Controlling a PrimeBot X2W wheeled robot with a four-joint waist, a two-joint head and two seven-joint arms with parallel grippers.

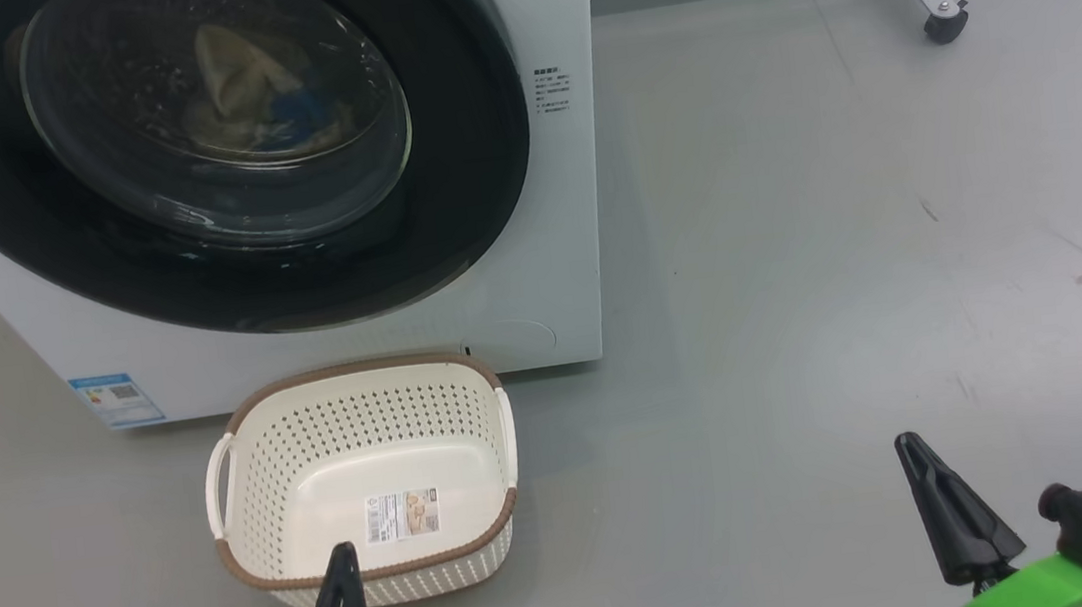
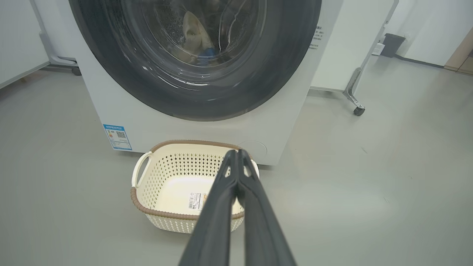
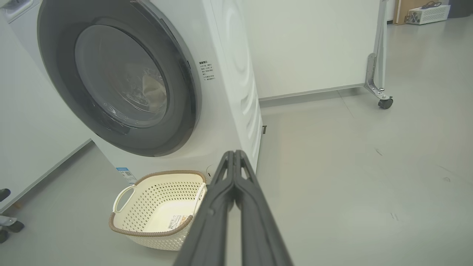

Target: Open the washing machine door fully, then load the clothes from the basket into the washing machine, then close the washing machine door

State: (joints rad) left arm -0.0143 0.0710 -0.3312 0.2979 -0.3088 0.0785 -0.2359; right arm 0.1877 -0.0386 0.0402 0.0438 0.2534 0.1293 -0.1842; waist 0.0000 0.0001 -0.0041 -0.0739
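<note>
The white washing machine (image 1: 555, 242) stands at the upper left, and its black-rimmed round door (image 1: 475, 150) lies flat against the front. Behind the door's glass bowl, the cream-yellow clothes (image 1: 241, 84) with blue trim rest in the drum, seen also through the glass as clothes (image 2: 194, 33). On the floor before the washer sits the cream perforated basket (image 1: 244, 536), holding nothing but its label sticker (image 1: 402, 514). My left gripper (image 1: 339, 556) is shut just in front of the basket's near rim. My right gripper (image 1: 908, 446) is shut over bare floor at the lower right.
Grey floor spreads to the right of the washer. A white panel on a metal leg with a caster (image 1: 944, 25) stands at the back right. A blue label (image 1: 117, 398) is stuck low on the washer's front.
</note>
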